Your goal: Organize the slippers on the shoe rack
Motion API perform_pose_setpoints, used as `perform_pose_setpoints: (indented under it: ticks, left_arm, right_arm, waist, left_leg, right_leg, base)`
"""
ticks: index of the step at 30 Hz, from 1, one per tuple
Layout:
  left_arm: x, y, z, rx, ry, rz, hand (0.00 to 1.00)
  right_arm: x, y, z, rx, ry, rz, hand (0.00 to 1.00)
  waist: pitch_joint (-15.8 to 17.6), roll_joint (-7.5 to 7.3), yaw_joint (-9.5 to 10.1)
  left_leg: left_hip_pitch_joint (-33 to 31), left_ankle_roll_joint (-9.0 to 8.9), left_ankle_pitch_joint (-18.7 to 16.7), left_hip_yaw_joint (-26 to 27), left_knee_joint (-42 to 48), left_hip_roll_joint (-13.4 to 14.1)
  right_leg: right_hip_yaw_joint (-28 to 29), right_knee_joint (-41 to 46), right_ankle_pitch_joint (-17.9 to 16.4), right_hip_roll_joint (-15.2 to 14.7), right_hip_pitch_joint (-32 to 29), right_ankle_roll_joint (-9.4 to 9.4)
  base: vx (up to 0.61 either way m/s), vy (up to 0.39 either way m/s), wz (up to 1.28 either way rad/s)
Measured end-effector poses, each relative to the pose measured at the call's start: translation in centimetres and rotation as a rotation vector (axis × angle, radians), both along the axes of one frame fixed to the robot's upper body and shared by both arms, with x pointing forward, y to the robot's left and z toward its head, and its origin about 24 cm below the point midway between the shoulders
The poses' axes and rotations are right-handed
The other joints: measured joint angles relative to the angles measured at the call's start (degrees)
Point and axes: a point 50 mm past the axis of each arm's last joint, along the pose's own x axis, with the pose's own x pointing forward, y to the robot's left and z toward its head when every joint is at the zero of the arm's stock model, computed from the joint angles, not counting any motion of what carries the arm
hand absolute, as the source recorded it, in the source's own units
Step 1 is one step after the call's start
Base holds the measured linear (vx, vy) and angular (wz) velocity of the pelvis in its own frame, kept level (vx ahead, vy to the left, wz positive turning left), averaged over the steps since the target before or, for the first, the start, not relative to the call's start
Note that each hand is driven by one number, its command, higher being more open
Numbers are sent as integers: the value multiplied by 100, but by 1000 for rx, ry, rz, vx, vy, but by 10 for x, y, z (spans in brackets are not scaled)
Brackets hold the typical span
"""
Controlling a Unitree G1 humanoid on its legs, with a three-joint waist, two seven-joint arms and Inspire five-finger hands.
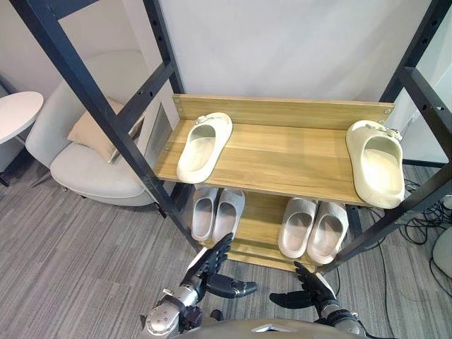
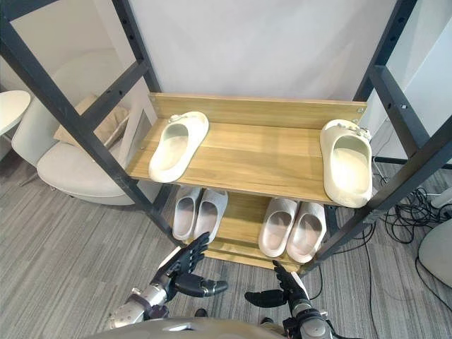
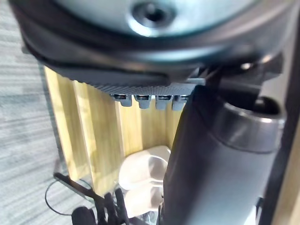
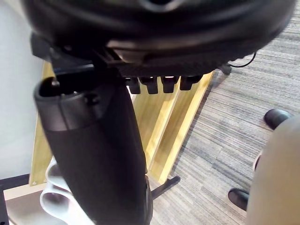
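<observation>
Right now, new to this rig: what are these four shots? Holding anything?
A humanoid robot with two fingered hands. The two wide shots come from a stereo camera on its head; the two close ones from wrist cameras. Before it stands a shoe rack. Its top shelf bears two cream slippers, a left slipper and a right slipper, at opposite ends. The lower shelf holds a left pair and a right pair. The left hand and right hand hover open, holding nothing.
</observation>
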Motion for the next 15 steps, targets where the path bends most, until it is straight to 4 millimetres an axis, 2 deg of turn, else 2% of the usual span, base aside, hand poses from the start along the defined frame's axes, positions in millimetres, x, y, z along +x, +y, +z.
perform_pose_setpoints:
  ticks: [7,15]
  left_arm:
    - [-2,-12,8,-62,-9,-74,100]
    - [4,-45,33,-233,-63,-210,100]
  right_arm:
    - [-1,1,-1,10,10,9,100]
    - [-1,2,-1,11,14,14,100]
  waist:
    - [-25,-40,-32]
    - [-66,-32,-41]
  left_leg:
    - [0,2,1,4,-26,2]
    - [25,29,20,-11,-104,-34]
  right_leg:
    - [2,-1,-5,-2,-11,1]
    - [-26,1,-23,-34,-12,27]
  base:
    - [0,0,0]
    - [0,0,0]
